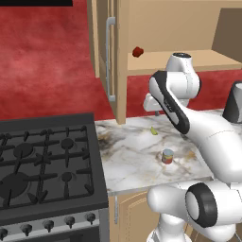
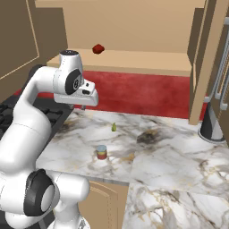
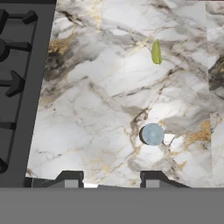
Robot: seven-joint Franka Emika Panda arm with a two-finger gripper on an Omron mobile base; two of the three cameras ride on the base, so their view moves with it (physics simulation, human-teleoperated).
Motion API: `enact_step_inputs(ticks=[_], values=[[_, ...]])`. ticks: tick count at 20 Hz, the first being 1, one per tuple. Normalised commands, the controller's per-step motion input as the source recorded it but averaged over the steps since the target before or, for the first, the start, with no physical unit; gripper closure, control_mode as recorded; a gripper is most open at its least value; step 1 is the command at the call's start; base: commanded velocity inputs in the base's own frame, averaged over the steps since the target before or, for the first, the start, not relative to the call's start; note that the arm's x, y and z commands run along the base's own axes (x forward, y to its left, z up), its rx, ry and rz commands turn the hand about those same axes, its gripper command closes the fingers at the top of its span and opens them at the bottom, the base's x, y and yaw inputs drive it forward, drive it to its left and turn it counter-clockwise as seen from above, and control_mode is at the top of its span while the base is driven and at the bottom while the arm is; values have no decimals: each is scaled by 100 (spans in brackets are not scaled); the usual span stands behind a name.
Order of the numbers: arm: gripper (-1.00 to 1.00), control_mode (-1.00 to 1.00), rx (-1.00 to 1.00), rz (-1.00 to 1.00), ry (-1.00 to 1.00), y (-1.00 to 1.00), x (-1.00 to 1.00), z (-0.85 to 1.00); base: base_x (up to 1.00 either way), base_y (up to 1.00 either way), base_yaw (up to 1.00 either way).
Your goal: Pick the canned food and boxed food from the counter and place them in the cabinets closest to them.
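gripper [image 3: 109, 179] empty, jaws narrow, above counter [image 3: 100, 100]; step: reaching canned food [image 3: 152, 134] near front edge; next: open, descend.

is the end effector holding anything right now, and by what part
Nothing is held. The end effector hangs above the counter with nothing between its fingertips; the canned food stands untouched on the marble below.

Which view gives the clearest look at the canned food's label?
The left base view: the canned food stands upright on the counter, its red and tan side unobstructed. The right base view shows it from the side too, but smaller. The hand view looks straight down on it, showing just the pale top.
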Motion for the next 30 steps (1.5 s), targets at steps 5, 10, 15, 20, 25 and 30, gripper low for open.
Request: enact_step_inputs(ticks=[5, 10, 15, 20, 25, 30], values=[[-100, -100, 1, 0, 0, -12, 0, 0, 0, 0, 0], [-100, -100, 0, 0, 0, -18, 0, 0, 0, 0, 0], [-100, -100, 0, 0, 0, 0, 0, -1, 0, 0, 0], [-100, -100, -2, 0, 0, 0, 0, -8, 0, 0, 0], [-100, -100, -6, 0, 1, 0, -5, -28, 0, 0, 0], [-100, -100, -5, 0, 1, -2, -10, -36, 0, 0, 0]])
